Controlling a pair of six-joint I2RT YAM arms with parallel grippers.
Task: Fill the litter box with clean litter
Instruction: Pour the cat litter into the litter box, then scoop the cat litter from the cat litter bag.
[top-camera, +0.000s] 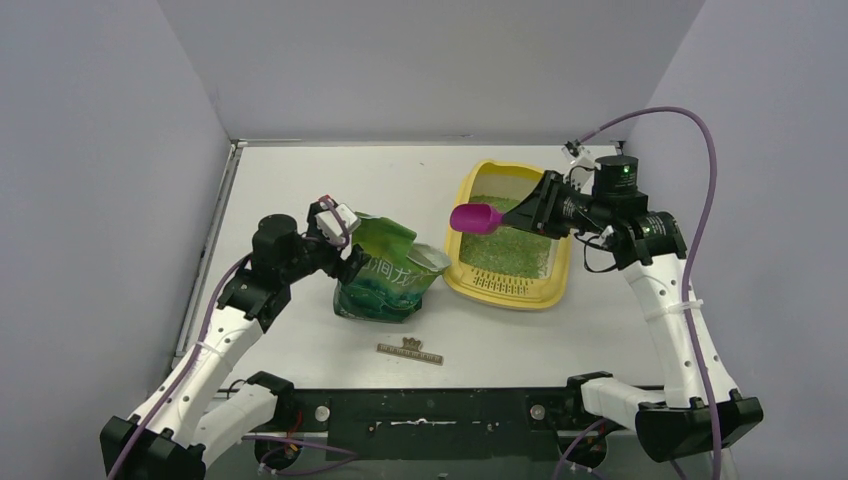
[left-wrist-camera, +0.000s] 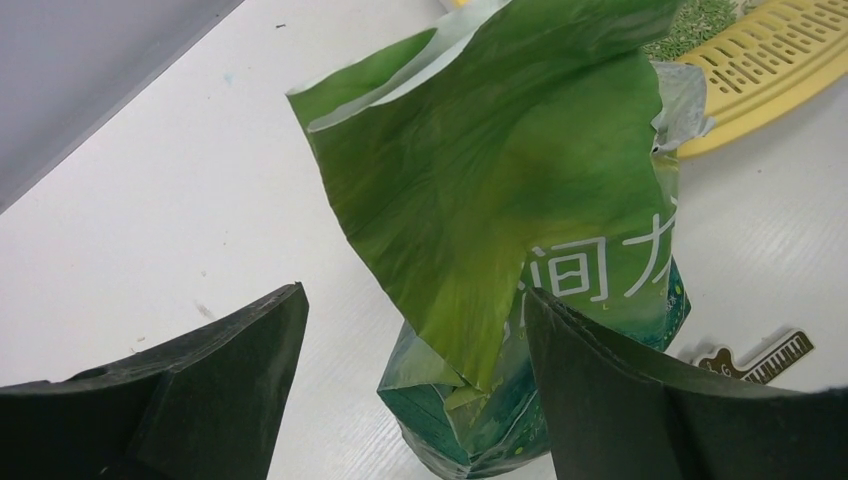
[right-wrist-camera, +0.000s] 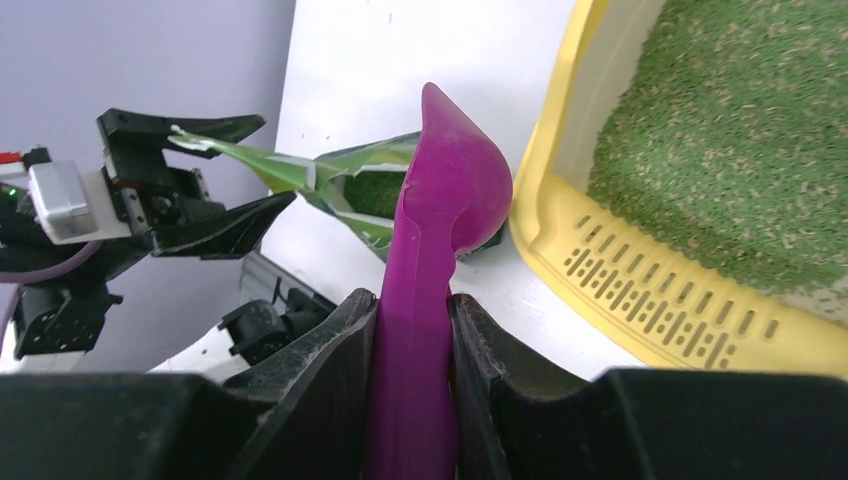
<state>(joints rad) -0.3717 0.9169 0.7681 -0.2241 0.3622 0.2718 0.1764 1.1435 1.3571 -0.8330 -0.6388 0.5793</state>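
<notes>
Two arms reach over the white desk (top-camera: 300, 180). The right tool (right-wrist-camera: 412, 300) is closed narrowly on the handle of a magenta scoop (top-camera: 477, 218), with one finger pressed to each side (the wrist view shows no gap). The scoop's bowl points toward the robot's left and hangs above the left rim of the litter box (top-camera: 505, 297). It is seen from its back and edge, so I cannot tell whether it carries anything.

The litter box, a pale yellow tray, sits on the right half of the desk with its slotted grate strip at the end nearest the arm bases. The clean litter (right-wrist-camera: 740, 150), fine light-green granules, is spread over the box's floor up to the grate.

Just left of the box stands a glossy green bag (left-wrist-camera: 500, 200) with white characters. Its mouth is open and a broad top flap is raised. Its right corner comes close to the box's near-left corner, but whether they touch I cannot tell.

The left tool (top-camera: 345, 245) stands wide open, one finger on each side of that flap. From the right wrist, the flap's edge appears to lie along the upper finger, and the lower finger is clear of it, so nothing is pinched.

A small dark ruler-like strip (top-camera: 410, 350) lies flat on the desk between the bag and the arm bases.
</notes>
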